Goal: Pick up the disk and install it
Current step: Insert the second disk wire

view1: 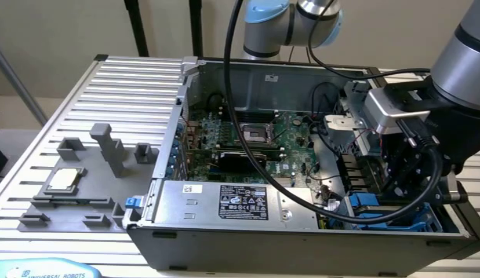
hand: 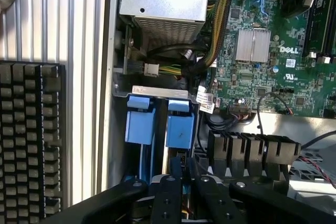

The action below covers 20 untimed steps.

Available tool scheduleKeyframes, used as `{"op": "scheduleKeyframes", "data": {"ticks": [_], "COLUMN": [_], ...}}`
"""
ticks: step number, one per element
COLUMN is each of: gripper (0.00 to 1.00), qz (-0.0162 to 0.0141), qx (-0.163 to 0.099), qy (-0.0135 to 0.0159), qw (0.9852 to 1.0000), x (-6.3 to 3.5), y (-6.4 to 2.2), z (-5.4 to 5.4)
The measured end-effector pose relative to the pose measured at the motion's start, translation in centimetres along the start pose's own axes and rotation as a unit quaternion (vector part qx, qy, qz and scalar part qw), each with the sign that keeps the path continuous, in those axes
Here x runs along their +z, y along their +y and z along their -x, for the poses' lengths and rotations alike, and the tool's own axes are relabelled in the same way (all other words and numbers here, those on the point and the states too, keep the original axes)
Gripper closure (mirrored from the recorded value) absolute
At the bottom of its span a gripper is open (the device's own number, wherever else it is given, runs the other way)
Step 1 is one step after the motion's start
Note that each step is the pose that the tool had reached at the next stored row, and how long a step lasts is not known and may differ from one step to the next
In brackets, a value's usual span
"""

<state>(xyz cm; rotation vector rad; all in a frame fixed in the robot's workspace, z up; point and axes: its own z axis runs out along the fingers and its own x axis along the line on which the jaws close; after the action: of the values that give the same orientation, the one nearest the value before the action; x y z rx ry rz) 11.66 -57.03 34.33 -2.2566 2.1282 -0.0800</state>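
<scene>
The gripper (hand: pixel 181 174), jaws nearly together and seemingly pinching the disk (hand: pixel 178 129) by its edge, holds it half-seated in the drive bay (hand: pixel 157 94) at the computer case's (view1: pixel 224 237) four o'clock corner, so installation seemingly needs a straight push home.

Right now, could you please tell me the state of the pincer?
Pincer: closed, above the blue carriers in the drive bay; any grip cannot be told.
</scene>
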Motion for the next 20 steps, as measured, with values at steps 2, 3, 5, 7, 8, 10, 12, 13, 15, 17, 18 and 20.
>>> {"op": "scheduleKeyframes", "data": {"ticks": [2,3,5,7,8,10,12,13,15,17,18,20], "gripper": [0.84,0.84,0.84,0.84,0.84,0.84,0.84,0.84,0.84,0.84,0.84,0.84], "qz": [-0.0005,-0.0007,-0.0008,-0.0008,-0.0009,-0.0009,-0.001,-0.001,-0.0011,-0.0011,-0.0011,-0.0011], "qx": [-0.001,-0.001,-0.002,-0.002,-0.002,-0.002,-0.003,-0.003,-0.003,-0.003,-0.003,-0.003], "qy": [-0.0001,0.0,0.0,0.0,0.0,-0.0001,0.0,0.0,-0.0001,-0.0001,-0.0002,-0.0001], "qw": [1.0,1.0,1.0,1.0,1.0,1.0,1.0,1.0,1.0,1.0,1.0,1.0], "x": [0.02,0.04,0.07,0.1,0.11,0.14,0.15,0.16,0.17,0.18,0.18,0.18], "y": [0.03,0.05,0.07,0.08,0.09,0.09,0.09,0.09,0.09,0.09,0.09,0.07], "z": [0.0,0.01,0.01,0.0,-0.01,-0.01,-0.02,-0.02,-0.02,-0.03,-0.03,-0.06]}}
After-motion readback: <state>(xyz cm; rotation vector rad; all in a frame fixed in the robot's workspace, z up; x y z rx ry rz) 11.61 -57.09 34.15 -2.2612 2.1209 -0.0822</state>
